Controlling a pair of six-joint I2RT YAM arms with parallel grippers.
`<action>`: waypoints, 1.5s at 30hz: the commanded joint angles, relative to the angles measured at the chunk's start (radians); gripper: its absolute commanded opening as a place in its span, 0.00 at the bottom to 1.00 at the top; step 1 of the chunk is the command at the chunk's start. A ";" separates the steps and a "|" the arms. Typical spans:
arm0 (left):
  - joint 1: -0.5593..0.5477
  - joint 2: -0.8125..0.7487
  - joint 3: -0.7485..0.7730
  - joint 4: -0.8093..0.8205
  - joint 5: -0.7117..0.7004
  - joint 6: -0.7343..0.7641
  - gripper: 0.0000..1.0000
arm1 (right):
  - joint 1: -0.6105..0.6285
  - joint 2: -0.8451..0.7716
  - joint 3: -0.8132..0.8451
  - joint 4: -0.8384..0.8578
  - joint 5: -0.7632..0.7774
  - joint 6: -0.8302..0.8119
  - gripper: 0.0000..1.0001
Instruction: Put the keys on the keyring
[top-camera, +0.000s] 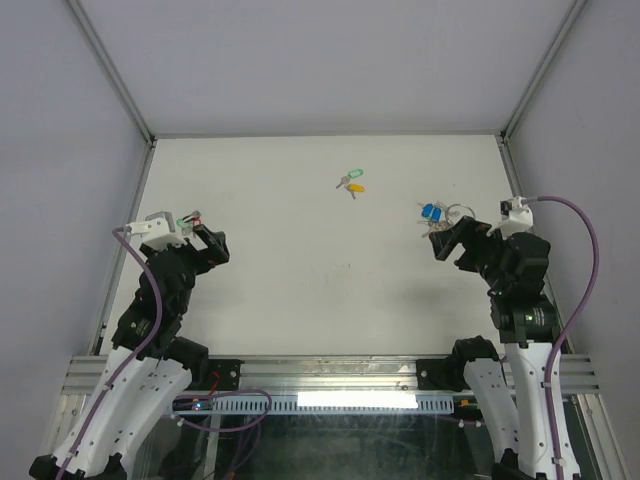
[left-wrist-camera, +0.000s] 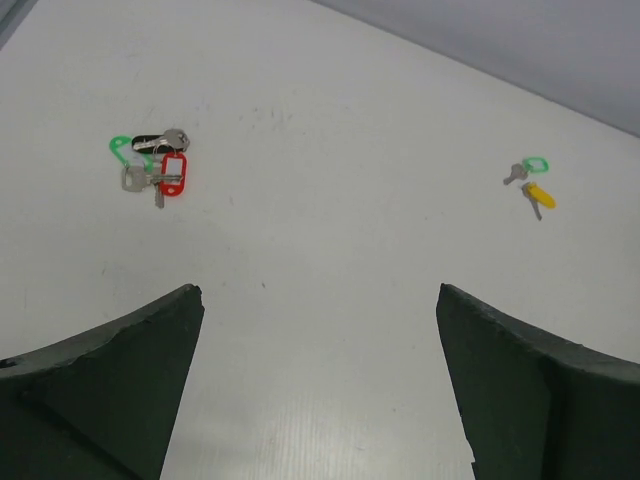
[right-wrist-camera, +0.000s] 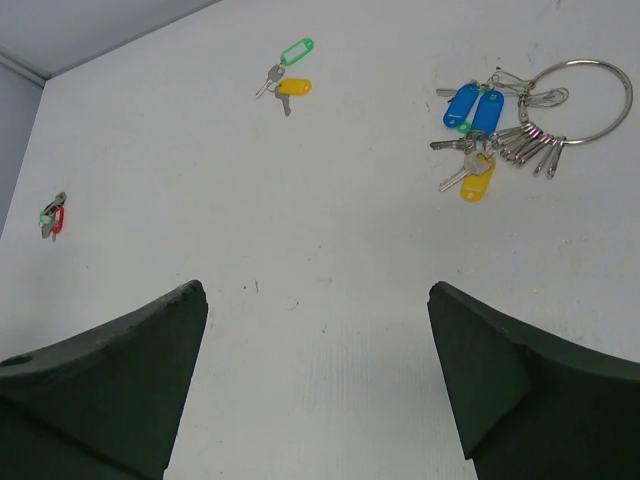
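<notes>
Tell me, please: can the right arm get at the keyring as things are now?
Probably yes. The keyring lies just ahead of the right gripper, whose jaws stand open and empty, with only bare table between them.

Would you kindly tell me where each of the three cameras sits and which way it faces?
Top external: above and behind the arms, looking down on the table; both arms show, left gripper and right gripper open.
Left wrist: on the left arm, facing forward over the table; its fingers frame the bottom.
Right wrist: likewise on the right arm, facing the keyring; its fingers show.
Shared: all three see the keys.
</notes>
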 joint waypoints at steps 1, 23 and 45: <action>0.009 0.053 0.061 -0.042 0.035 -0.006 0.99 | 0.021 -0.010 -0.007 0.030 0.019 0.035 0.95; 0.032 0.287 0.201 -0.150 0.140 0.034 0.99 | 0.091 0.255 -0.002 -0.028 0.181 0.222 0.98; 0.041 0.342 0.225 -0.100 0.272 0.102 0.98 | -0.206 1.023 0.350 0.212 0.447 0.092 0.60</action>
